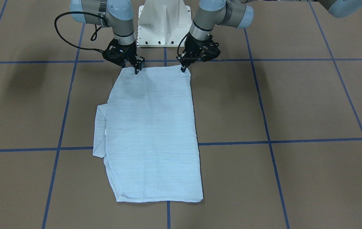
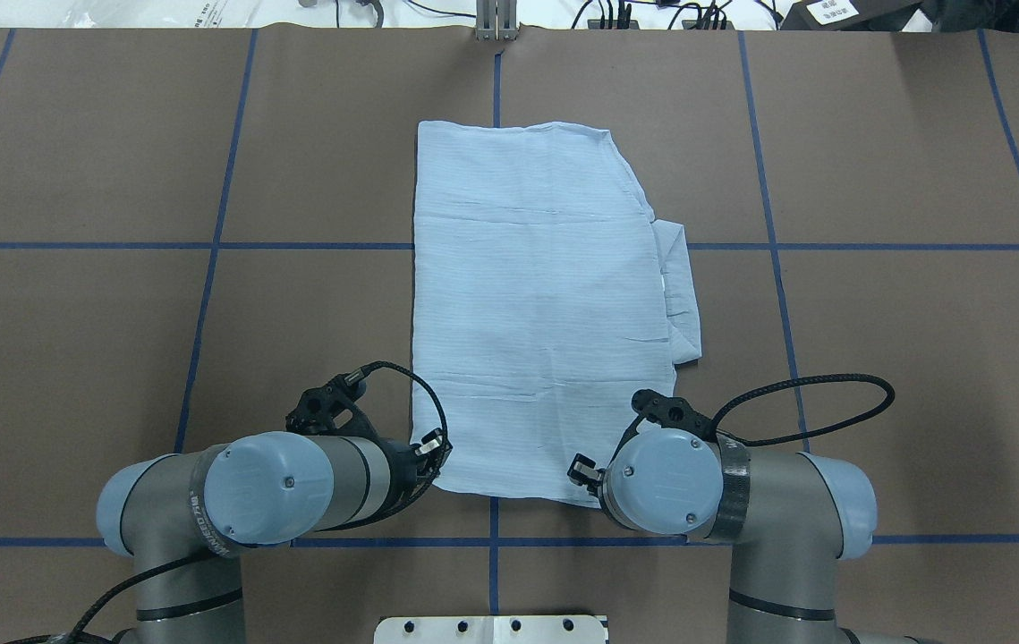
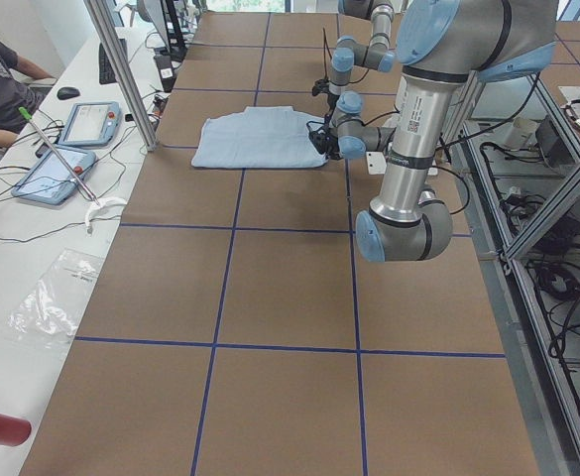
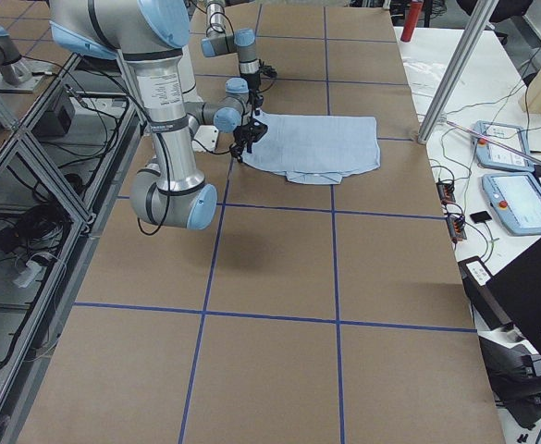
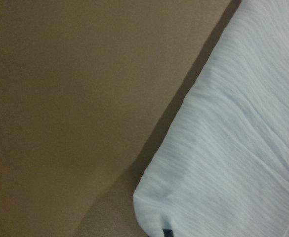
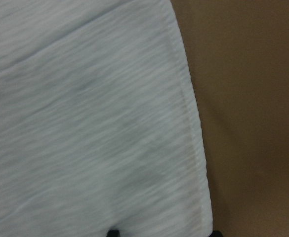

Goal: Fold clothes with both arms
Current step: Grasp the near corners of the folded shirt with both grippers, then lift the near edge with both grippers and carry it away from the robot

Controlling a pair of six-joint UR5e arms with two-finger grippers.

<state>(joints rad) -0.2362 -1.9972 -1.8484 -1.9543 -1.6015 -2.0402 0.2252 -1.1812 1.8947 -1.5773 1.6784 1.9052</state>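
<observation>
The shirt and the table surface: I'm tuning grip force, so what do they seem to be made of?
The shirt looks like thin woven cloth, perhaps cotton: matte, pale blue, finely striped, with soft creases and a stitched hem. The table surface looks like brown paper or card, matte and smooth; which one is unclear. Its blue grid lines look like tape.

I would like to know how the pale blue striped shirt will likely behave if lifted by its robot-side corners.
The pale blue striped shirt lies flat with soft creases, so it would probably hang limp and sag between the corners. It looks thin, likely light. Its folded layer poking out may slide loose.
</observation>
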